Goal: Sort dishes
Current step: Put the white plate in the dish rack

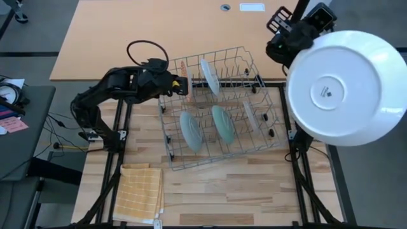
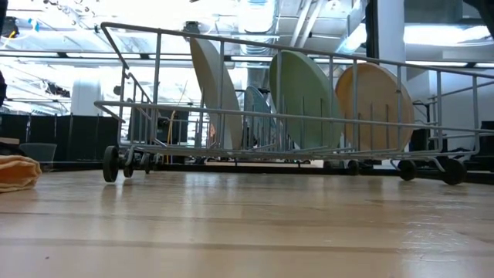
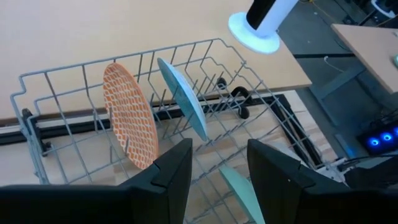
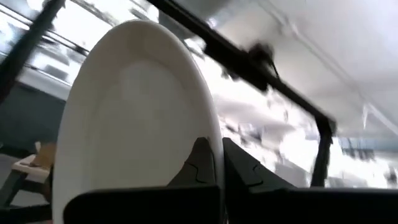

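My right gripper (image 4: 216,152) is shut on a large white plate (image 1: 346,86), held high over the table's right edge. A grey wire rack (image 1: 219,108) stands mid-table with several plates on edge between its wires: an orange-red patterned one (image 3: 127,115), a blue-green one (image 3: 183,99), two pale teal ones (image 1: 191,130) (image 1: 224,123) and a beige one (image 1: 249,114). My left gripper (image 3: 217,168) hovers open over the rack's far left corner, with nothing between its fingers. My right gripper pinches the white plate's rim (image 4: 210,121) between its two fingers (image 4: 199,158), one on each face. The plate is lifted clear, far above the table, and its underside with the foot ring (image 1: 325,92) faces up.
A folded yellow checked cloth (image 1: 140,191) lies at the near left of the wooden table. A black cable loop (image 1: 147,52) sits behind the left arm. Bare wood runs along the near edge (image 2: 247,224) in front of the rack.
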You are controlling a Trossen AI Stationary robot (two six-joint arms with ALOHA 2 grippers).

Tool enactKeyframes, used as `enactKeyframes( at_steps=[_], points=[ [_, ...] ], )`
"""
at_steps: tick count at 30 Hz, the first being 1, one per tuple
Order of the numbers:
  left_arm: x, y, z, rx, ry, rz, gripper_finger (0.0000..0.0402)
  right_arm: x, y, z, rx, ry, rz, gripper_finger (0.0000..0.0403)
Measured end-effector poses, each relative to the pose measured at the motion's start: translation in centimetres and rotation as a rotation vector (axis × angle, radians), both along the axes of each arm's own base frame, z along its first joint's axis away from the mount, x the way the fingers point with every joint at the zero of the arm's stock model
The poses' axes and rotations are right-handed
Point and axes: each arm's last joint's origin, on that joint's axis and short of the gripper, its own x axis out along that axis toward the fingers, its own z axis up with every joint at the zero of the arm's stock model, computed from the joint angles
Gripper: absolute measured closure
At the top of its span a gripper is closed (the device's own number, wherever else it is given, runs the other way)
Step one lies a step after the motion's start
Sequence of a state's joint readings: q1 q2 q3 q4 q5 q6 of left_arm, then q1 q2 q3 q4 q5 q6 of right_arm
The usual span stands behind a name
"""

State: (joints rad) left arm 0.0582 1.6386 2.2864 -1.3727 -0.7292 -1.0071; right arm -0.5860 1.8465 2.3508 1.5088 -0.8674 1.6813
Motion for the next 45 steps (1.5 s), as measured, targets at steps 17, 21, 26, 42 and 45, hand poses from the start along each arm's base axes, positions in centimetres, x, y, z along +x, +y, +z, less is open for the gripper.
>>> enactKeyframes(
  at_steps=[17,21,26,42,45],
  points=[
    [0.0,0.0,0.0,-0.040,-0.046,0.023,0.0253,-8.0,3.9,6.1,0.065,0.171,-0.319,0.0403],
    [0.0,0.1,0.0,-0.040,-0.047,0.028,0.0253,-8.7,3.9,6.8,0.279,0.208,-0.471,0.0403],
    [0.0,0.3,0.1,-0.047,-0.071,0.047,0.0253,-8.5,3.9,5.3,0.456,0.369,-0.859,0.0403],
    [0.2,0.4,0.4,-0.030,-0.107,0.056,0.0253,-14.1,7.9,-2.5,0.398,1.101,-1.503,0.0403],
    [0.2,0.7,0.4,-0.029,-0.107,0.067,0.0253,-14.9,7.9,-3.7,0.385,1.208,-1.680,0.0403]
  ],
)
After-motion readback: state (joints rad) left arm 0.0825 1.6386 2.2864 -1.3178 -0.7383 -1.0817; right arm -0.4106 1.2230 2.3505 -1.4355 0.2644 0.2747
